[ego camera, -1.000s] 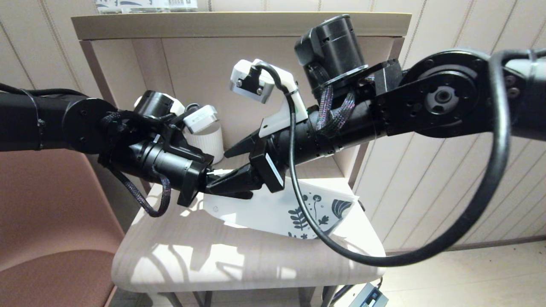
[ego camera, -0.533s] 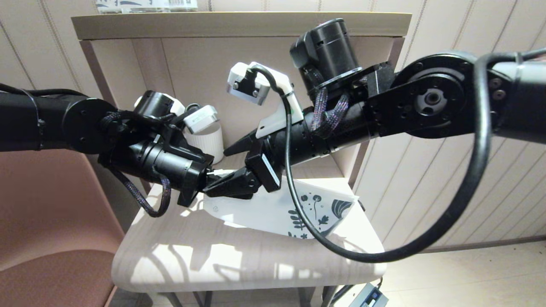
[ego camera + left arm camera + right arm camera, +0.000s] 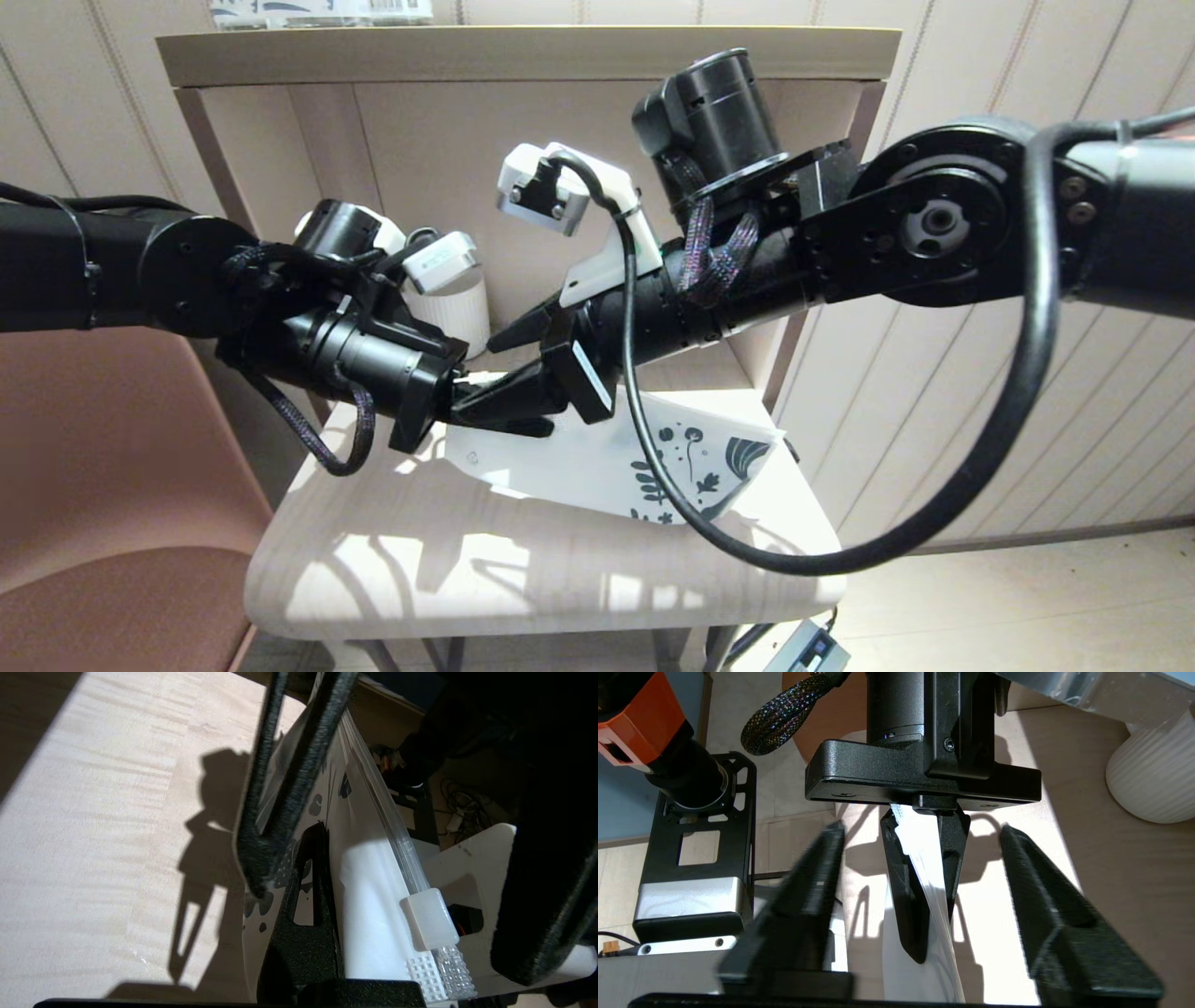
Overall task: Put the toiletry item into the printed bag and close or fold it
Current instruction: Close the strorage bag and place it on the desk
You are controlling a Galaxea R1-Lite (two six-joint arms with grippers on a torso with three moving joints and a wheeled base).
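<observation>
Two grippers meet above the table [image 3: 392, 560]. Left gripper [image 3: 922, 877] stays clamped on the printed bag [image 3: 597, 457]; right gripper [image 3: 509, 369], fingers spread wide, has edged closer, likely to work its mouth. Toiletry item unseen.

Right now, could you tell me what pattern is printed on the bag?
Dark blue-grey leaves and flowers on white, at one end of the bag; the head view shows it best.

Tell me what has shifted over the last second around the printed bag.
The right end effector, open, slid slightly toward the robot's left, closer to the left one, its wrist sinking a little. Nothing was grasped or released. The left end effector stays shut on the printed bag, which is held upright, unmoved, over the table by the white ribbed cup.
</observation>
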